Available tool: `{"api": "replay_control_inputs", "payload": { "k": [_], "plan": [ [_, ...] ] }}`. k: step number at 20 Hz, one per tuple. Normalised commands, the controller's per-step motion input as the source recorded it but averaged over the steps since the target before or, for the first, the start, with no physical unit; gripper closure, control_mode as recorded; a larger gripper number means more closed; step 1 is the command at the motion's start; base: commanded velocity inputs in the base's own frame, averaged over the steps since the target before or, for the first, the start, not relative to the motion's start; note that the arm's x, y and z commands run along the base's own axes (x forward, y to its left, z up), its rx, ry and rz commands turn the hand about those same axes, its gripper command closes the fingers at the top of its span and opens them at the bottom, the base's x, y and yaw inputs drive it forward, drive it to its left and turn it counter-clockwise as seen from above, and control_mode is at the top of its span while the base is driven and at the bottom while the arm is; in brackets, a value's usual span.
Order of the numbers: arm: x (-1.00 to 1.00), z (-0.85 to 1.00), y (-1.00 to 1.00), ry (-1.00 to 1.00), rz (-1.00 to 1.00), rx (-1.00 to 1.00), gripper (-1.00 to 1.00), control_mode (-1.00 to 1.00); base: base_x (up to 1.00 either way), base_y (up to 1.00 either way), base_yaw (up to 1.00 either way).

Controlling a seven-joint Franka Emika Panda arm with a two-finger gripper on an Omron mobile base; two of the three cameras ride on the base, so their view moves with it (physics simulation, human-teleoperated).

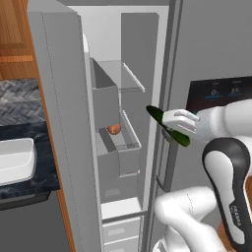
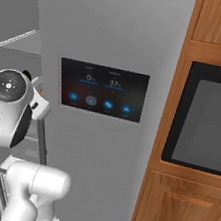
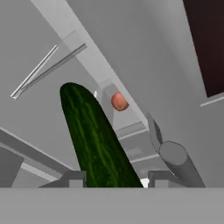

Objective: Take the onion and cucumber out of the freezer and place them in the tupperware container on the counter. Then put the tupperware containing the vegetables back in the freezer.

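The end effector is clamped partway shut around the cucumber, gripping it around its middle so the long green body sticks out slantwise past the fingers, clear of the freezer and just outside its open front edge. The onion sits on a middle freezer shelf, near its back left corner. The tupperware container waits on the worktop to the left, likely the cucumber's destination.

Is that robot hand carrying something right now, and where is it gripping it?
Yes: the gripper holds the cucumber, clamped around its middle, both ends sticking out.
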Motion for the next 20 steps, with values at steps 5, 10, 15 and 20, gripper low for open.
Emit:
{"api": "replay_control_inputs", "payload": {
  "k": [5, 10, 15, 20],
  "plan": [
    [-0.27, -0.13, -0.29, -0.02, 0.0, -0.17, 1.0, -1.0, 0.0, 0.0, 0.0],
    [-0.08, -0.39, -0.24, -0.06, 0.0, -0.25, 1.0, -1.0, 0.0, 0.0, 0.0],
    [-0.01, -0.35, -0.25, -0.05, 0.0, -0.19, 1.0, -1.0, 0.0, 0.0, 0.0],
    [0.0, 0.0, 0.0, 0.0, 0.0, 0.0, 1.0, 1.0, -0.81, -0.24, 0.0]
  ]
}}
